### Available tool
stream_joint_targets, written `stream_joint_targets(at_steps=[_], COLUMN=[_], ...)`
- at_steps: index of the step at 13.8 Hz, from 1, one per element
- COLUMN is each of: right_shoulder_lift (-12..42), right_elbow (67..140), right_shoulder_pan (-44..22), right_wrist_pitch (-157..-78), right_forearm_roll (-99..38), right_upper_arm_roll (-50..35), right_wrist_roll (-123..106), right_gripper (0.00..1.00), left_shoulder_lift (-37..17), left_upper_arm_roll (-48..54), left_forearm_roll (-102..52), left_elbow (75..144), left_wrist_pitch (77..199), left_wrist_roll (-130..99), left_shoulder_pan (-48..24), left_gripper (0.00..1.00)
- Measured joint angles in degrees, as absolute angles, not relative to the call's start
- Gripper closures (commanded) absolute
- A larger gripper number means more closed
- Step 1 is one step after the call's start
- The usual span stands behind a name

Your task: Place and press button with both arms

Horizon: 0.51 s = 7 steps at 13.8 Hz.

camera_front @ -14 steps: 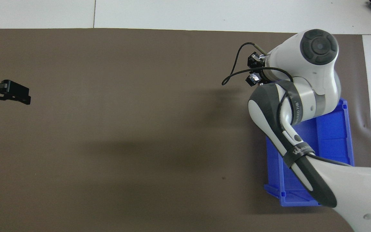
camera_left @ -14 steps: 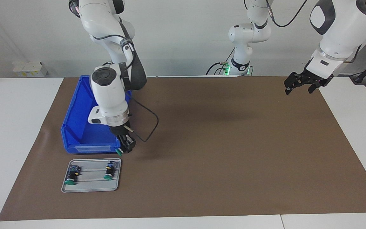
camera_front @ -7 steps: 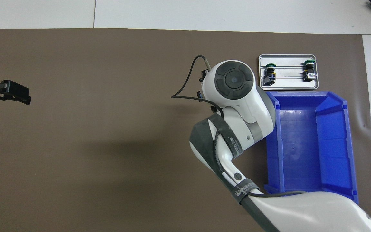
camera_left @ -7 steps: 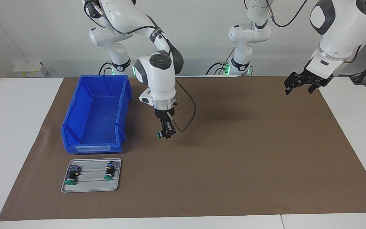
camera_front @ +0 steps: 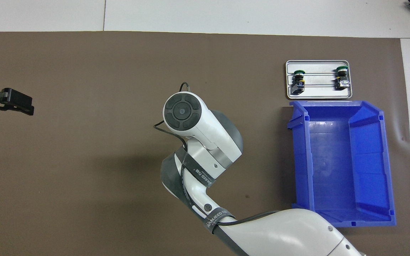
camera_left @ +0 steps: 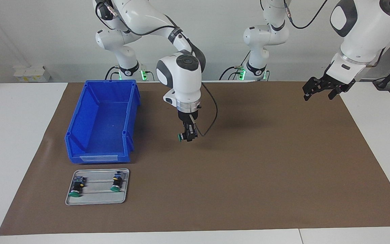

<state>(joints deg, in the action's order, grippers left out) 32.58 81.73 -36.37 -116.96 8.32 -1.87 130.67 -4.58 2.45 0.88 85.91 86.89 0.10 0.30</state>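
Green-capped button [camera_left: 180, 137] clamped in right gripper [camera_left: 189, 135]; above mat [camera_left: 249, 162].

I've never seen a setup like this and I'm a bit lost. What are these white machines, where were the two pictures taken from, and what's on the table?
These are two robot arms, each ending in a pincer. One picture looks across the table at the robots; the other looks steeply down from above their end, so the sides appear swapped.

The right pincer hangs over the middle of the brown mat, shut on a small button with a green cap. In the overhead picture the arm's own body hides it. The left pincer is open, holds nothing, and waits over the mat's edge at the left arm's end.

On the mat stands an empty blue bin. Beside it, farther from the robots, a small grey tray carries two more green-capped buttons.
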Motion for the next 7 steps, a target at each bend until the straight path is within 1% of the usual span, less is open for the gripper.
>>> stream_joint_targets(at_steps=[3, 7], right_shoulder_lift=[35.1, 36.1], right_elbow=[80.7, 80.3], right_shoulder_pan=[-37.6, -39.7], right_wrist_pitch=[-116.9, -117.8], right_forearm_roll=[8.3, 8.3], right_upper_arm_roll=[-2.0, -2.0], right_wrist_roll=[135.7, 138.3], right_gripper=[1.00, 1.00], left_shoulder_lift=[-4.6, -4.6], left_upper_arm_roll=[2.4, 2.4], left_forearm_roll=[0.9, 0.9], left_elbow=[85.9, 85.9], left_wrist_pitch=[86.9, 86.9], left_wrist_roll=[0.1, 0.1], left_shoulder_pan=[0.3, 0.3], left_gripper=[0.00, 0.00])
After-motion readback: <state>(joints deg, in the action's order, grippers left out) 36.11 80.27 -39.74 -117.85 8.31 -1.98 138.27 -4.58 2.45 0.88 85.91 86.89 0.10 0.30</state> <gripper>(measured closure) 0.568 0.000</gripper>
